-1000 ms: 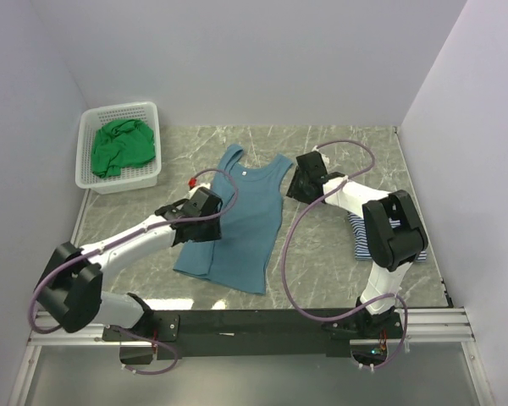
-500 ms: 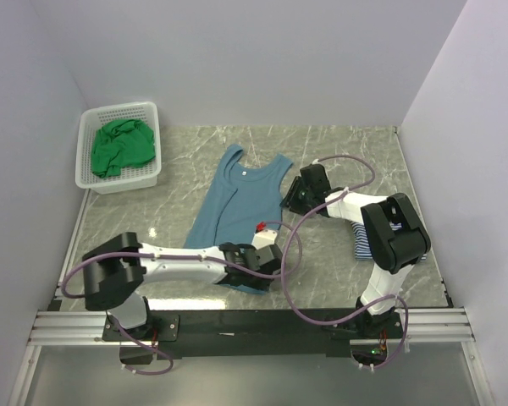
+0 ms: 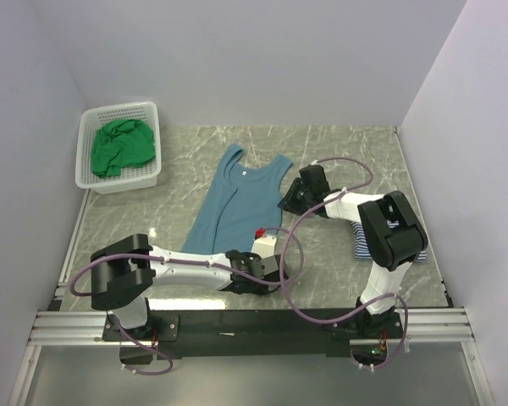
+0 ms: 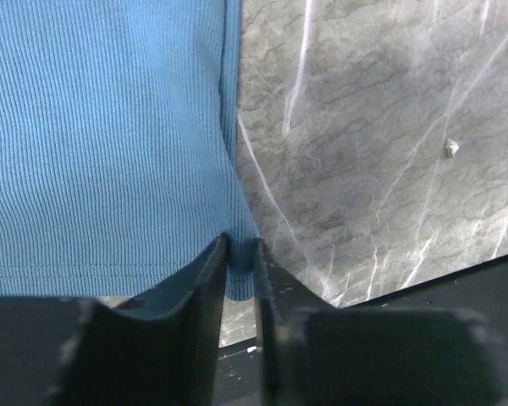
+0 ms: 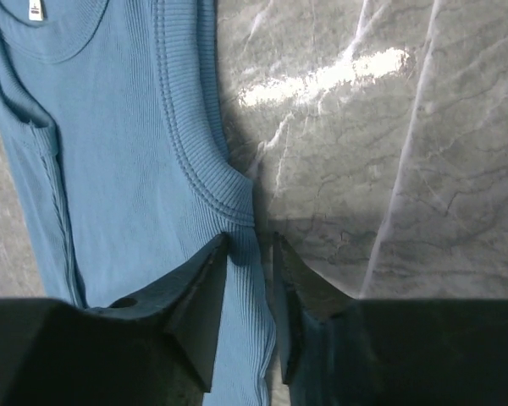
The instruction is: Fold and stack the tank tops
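Observation:
The teal tank top (image 3: 237, 203) lies flat in the middle of the table, neck toward the back. My left gripper (image 3: 269, 272) sits at its near right hem corner. In the left wrist view the jaws (image 4: 241, 254) are closing around that corner of the teal cloth (image 4: 110, 127). My right gripper (image 3: 288, 201) is at the top's right side, just below the armhole. Its jaws (image 5: 250, 254) are closing around the ribbed side edge (image 5: 110, 127). The striped tank top (image 3: 361, 241) lies at the right, mostly under the right arm. The green tank top (image 3: 118, 145) is crumpled in the basket.
A white lattice basket (image 3: 123, 110) stands at the back left corner. Walls close in the left, back and right sides. The black rail (image 3: 262, 326) with the arm bases runs along the near edge. Purple cables loop over both arms.
The left arm swung from the top's left side across to its near right hem corner, and its jaws narrowed around the cloth. The right gripper shifted slightly toward the side edge and narrowed.

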Motion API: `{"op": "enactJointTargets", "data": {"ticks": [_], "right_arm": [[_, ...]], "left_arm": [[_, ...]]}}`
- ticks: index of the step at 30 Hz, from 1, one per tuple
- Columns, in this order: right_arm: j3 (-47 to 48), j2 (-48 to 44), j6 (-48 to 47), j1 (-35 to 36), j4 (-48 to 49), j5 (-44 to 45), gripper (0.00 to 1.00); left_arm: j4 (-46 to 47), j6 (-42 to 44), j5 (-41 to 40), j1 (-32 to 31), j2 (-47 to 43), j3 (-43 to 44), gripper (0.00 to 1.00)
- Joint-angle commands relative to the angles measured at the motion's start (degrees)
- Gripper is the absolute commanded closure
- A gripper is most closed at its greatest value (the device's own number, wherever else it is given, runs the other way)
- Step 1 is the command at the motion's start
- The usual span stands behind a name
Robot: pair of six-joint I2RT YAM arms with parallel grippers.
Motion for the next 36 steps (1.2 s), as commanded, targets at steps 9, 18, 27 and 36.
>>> {"op": "enactJointTargets", "data": {"ticks": [9, 18, 27, 36], "right_arm": [[3.7, 2.5, 0.1, 0.4, -1.0, 2.2, 0.98], [2.6, -3.8, -4.2, 0.3, -9.6, 12.0, 1.0], [11.5, -1.6, -7.6, 5.3, -19.8, 19.7, 1.0], [26.2, 7.1, -6.7, 10.8, -27.9, 25.1, 1.0]], "left_arm": [[10.4, 2.1, 3.0, -0.4, -6.9, -6.6, 0.97], [20.0, 3.0, 7.0, -1.6, -12.9, -12.8, 0.99], [16.0, -5.2, 1.1, -1.5, -17.3, -15.9, 0.99], [4.7, -16.5, -5.2, 0.5, -24.7, -20.0, 1.0]]}}
